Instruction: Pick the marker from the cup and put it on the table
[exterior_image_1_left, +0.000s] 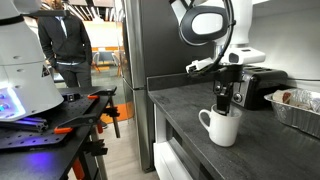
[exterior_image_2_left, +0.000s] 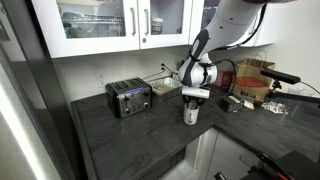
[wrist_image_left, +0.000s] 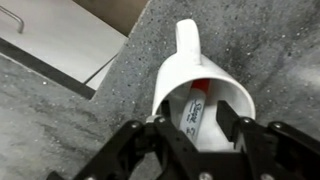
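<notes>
The white mug (exterior_image_1_left: 222, 127) stands on the dark grey countertop (exterior_image_1_left: 190, 110) near its front edge; it also shows in an exterior view (exterior_image_2_left: 190, 113) and in the wrist view (wrist_image_left: 200, 85), handle pointing away. The marker (wrist_image_left: 193, 112) leans inside the mug, red end down, grey-white body with writing. My gripper (wrist_image_left: 194, 128) is straight above the mug with its fingers lowered into the mouth. The fingers are open, one on each side of the marker, not touching it. In both exterior views the gripper (exterior_image_1_left: 226, 100) hides the marker.
A toaster (exterior_image_2_left: 129, 97) stands on the counter. A crinkled foil tray (exterior_image_1_left: 300, 105) sits beside a black appliance (exterior_image_1_left: 262, 88). A black workbench with orange tools (exterior_image_1_left: 60, 120) is across the aisle. The counter's front edge (wrist_image_left: 70, 75) runs close to the mug.
</notes>
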